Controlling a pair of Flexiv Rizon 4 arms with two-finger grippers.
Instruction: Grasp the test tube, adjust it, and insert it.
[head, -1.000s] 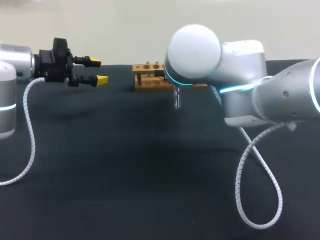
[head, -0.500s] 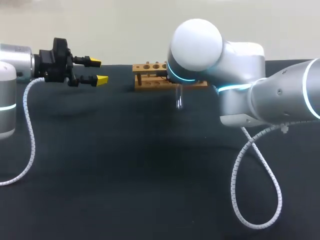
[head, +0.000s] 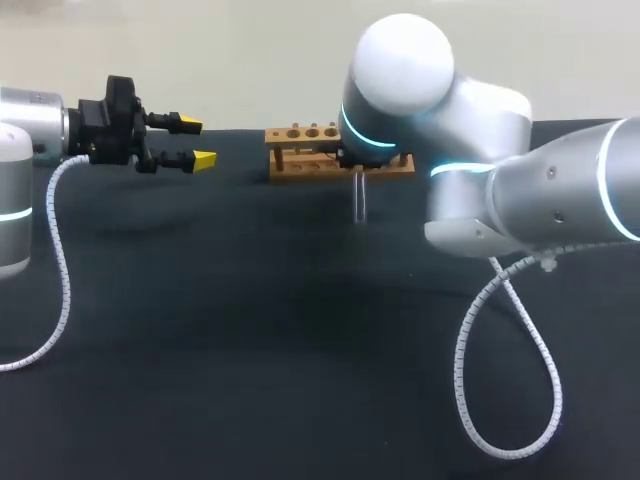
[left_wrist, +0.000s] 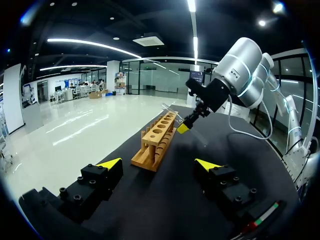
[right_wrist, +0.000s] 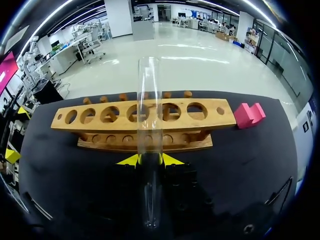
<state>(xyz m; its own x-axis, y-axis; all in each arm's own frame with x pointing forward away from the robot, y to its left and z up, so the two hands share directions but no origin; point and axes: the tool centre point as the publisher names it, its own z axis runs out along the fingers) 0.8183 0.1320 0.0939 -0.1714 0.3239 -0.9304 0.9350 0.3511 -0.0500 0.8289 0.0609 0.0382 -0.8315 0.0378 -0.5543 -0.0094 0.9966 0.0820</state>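
1. Currently, the right gripper (right_wrist: 149, 160) is clamping the tube (right_wrist: 149, 125) from two sides. The tube is slanting over the rack (right_wrist: 145, 117), near the tabletop's far edge.
2. Left gripper (left_wrist: 160, 162) is hovering spread and empty, near the far left corner.
3. Risk, by judgement: the tube is lining up between two holes, so pushing in now would likely be striking wood, cracking glass or tipping the rack.
4. Right wrist view is showing hole alignment and a pink block (right_wrist: 248, 114). Head view is hiding the grip behind the arm.
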